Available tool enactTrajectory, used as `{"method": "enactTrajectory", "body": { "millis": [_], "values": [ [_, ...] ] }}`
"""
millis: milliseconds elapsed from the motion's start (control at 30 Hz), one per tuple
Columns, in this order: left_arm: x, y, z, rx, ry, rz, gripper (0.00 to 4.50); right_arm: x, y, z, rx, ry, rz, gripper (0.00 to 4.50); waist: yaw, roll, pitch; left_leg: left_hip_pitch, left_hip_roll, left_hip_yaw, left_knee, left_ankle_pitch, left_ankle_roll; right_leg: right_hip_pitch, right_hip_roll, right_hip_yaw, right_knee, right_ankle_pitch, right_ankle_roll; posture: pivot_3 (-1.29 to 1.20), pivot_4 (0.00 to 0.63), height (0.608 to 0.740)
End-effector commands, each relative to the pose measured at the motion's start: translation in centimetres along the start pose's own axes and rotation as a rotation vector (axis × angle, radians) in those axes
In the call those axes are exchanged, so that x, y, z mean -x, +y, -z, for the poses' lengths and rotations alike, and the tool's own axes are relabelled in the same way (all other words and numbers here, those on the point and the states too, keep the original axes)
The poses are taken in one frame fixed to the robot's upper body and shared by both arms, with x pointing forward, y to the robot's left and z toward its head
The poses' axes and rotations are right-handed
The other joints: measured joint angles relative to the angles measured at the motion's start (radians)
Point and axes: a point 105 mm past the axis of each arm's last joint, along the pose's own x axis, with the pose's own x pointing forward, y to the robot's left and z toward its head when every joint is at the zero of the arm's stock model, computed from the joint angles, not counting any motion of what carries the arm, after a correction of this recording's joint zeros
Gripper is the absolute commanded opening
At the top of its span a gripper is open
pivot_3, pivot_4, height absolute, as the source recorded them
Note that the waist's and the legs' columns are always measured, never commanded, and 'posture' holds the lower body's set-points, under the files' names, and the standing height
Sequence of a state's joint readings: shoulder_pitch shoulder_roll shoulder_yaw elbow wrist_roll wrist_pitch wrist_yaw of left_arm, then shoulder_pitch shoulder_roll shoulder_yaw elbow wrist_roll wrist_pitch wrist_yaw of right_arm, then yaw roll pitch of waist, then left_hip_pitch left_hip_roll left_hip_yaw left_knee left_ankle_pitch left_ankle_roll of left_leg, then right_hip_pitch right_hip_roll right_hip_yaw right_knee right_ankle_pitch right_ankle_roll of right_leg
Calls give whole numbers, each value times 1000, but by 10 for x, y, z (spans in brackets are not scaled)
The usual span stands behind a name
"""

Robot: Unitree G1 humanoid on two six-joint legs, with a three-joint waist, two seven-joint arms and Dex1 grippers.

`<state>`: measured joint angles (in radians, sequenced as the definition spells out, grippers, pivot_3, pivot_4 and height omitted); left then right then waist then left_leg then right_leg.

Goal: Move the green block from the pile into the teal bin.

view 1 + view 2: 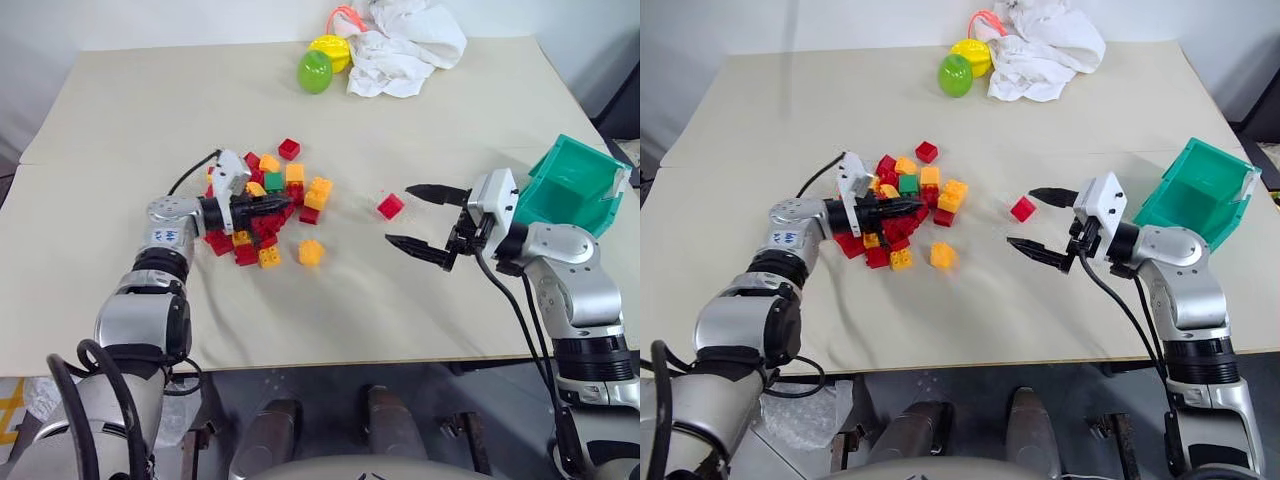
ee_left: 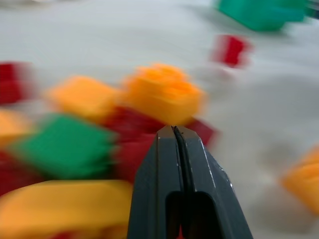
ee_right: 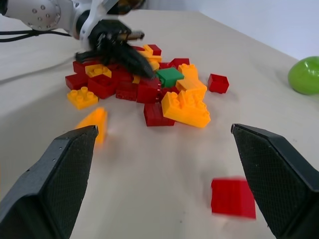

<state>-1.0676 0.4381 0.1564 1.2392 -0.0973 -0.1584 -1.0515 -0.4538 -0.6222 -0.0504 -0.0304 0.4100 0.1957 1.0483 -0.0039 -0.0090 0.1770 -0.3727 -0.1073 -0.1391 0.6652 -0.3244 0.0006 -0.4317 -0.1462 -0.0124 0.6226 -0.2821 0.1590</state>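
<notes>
The left pincer, clamped tight and empty, is nosing into the pile of red and yellow-orange studded plastic bricks beside the small dark-green studded brick; it risks scattering it. The right pincer is gaping wide, holding nothing.

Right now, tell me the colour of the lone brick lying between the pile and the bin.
Red brick; clearest in the left eye view.

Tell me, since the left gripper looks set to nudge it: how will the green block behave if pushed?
The green block looks like hard plastic, so probably stiff and light. Flat-sided, it should slide, not roll. It sits wedged among the pile, so a push from the shut left gripper would likely shift neighbouring bricks too.
</notes>
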Motion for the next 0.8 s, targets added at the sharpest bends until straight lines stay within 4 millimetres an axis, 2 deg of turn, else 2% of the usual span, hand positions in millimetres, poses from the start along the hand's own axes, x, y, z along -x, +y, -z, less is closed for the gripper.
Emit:
{"method": "enactTrajectory", "body": {
  "millis": [33, 100, 233, 400, 433, 467, 533, 633, 733, 800],
  "values": [
    [17, 36, -22, -11, -26, -237, 25, 1, -4, -9, 27, -39, 10, 4500, 1, 0, 0, 0, 0, 0, 0, 0, 0, 0, 0, 0, 0, 0, 0, 0, 150, 740],
    [21, 42, -17, -34, 15, -294, 25, 0, -4, -9, 27, -39, 9, 4500, 1, 0, 0, 0, 0, 0, 0, 0, 0, 0, 0, 0, 0, 0, 0, 0, 150, 740],
    [11, 36, -12, 8, 11, -270, 25, -2, -5, -9, 28, -45, 6, 4500, 5, 0, 0, 0, -1, 0, 1, 0, 0, 1, 0, 0, 0, 0, 0, 0, 150, 740],
    [7, 33, -20, 26, 22, -231, 25, -2, -3, -9, 31, -50, 5, 4500, 0, 0, 0, 0, -1, 0, 1, 0, 0, 0, 0, 0, 0, 0, 1, 0, 150, 740],
    [7, 34, -19, 27, 34, -233, 412, -1, -3, -9, 32, -50, 5, 4500, -2, 0, 0, 0, -1, 0, 0, 0, 0, 0, 0, 0, 0, 0, 1, 0, 150, 740],
    [10, 35, -22, 31, 41, -232, 619, -1, -2, -9, 32, -50, 5, 4500, -3, 0, 0, 0, -1, 0, 0, 0, 0, 0, 0, 0, 0, 0, 1, 0, 150, 740],
    [21, 37, -36, 13, 32, -205, 1204, 1, 0, -9, 31, -50, 6, 4500, -6, 0, 0, 0, -1, 0, 0, 0, 0, 0, 0, 0, 1, 0, 0, 0, 150, 740],
    [48, 36, -50, -2, 22, -168, 2137, 3, -1, -8, 27, -43, 11, 4500, -24, -1, 0, -1, 0, 0, 0, 0, 0, -2, 0, 1, 2, 0, 0, 0, 150, 740],
    [88, 23, -50, 26, 34, -179, 3047, 3, -1, -6, 22, -37, 8, 4500, -37, 0, 0, 0, 1, 1, -2, 0, 0, -5, -1, 5, 3, 0, 0, 0, 150, 740],
    [102, 13, -49, 38, 48, -189, 3696, 3, -3, -6, 20, -37, 8, 4500, -39, 0, 0, 0, 0, 0, -3, 0, 1, -8, -1, 9, 4, 0, 0, 0, 150, 740]
  ]
}}
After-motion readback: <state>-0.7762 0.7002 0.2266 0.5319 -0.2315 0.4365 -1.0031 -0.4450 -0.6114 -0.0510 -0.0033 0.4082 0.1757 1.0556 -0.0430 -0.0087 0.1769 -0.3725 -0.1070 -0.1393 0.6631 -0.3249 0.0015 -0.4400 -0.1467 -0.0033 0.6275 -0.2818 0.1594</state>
